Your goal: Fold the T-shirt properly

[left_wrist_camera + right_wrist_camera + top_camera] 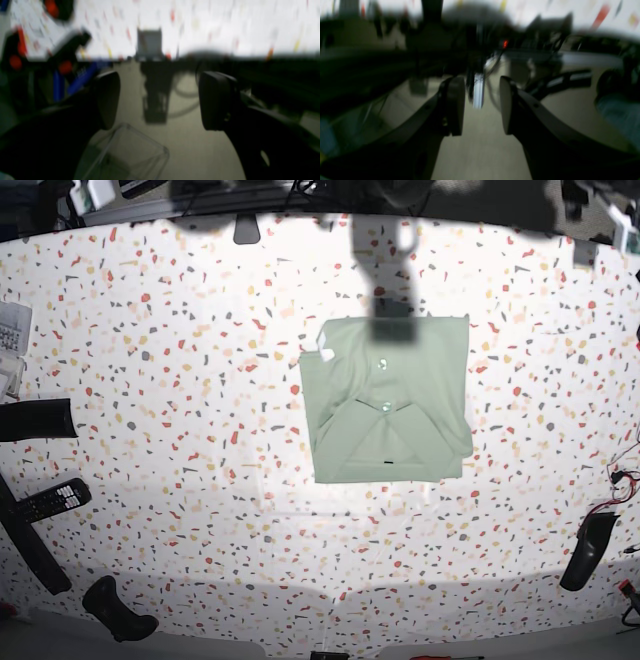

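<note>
At the top of the base view the right hand [482, 105] hangs off the white speckled terrazzo-pattern bench [150, 480], its two dark pads partly spread with nothing between them. Just right of centre, toward twelve o'clock, lies the pale sage-green soft fabric T-shirt [388, 402], already a compact flat rectangle with collar and buttons facing up. It should handle light and limp, sliding easily on the smooth top; any further pinch belongs at a folded edge or corner. Also at the top the left hand [158, 100] is spread wide and empty.
</note>
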Robot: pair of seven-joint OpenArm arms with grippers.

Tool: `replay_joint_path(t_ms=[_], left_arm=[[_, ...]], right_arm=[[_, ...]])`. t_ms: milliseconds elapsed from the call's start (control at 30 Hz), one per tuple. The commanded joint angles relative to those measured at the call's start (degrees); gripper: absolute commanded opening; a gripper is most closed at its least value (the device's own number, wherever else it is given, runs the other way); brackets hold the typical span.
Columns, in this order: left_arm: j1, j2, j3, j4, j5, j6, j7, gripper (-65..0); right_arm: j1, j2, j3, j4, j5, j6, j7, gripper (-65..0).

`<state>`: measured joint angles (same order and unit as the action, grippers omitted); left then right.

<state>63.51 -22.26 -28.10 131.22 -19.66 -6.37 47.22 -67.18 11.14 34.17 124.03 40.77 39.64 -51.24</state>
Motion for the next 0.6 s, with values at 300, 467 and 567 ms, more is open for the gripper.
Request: replay_joint_path(t_ms=[300, 467, 567], left_arm=[[1.9, -0.44, 3.65, -22.08, 0.04, -5.68, -9.05, -20.4], [-5.99, -0.42, 10.71, -37.24, 0.09, -11.85, -10.99, -20.4], [-12.46, 0.22, 15.76, -46.6, 0.74, -13.46, -13.6, -20.4]], right_arm=[[-1.77, 2.54, -8.44, -17.66, -3.52, 0.36, 5.25, -42.6], [6.78, 6.97, -13.75, -39.23, -8.02, 0.36, 13.07, -42.6], [14.95, 8.94, -16.57, -52.52, -9.14, 0.36, 13.22, -42.6]])
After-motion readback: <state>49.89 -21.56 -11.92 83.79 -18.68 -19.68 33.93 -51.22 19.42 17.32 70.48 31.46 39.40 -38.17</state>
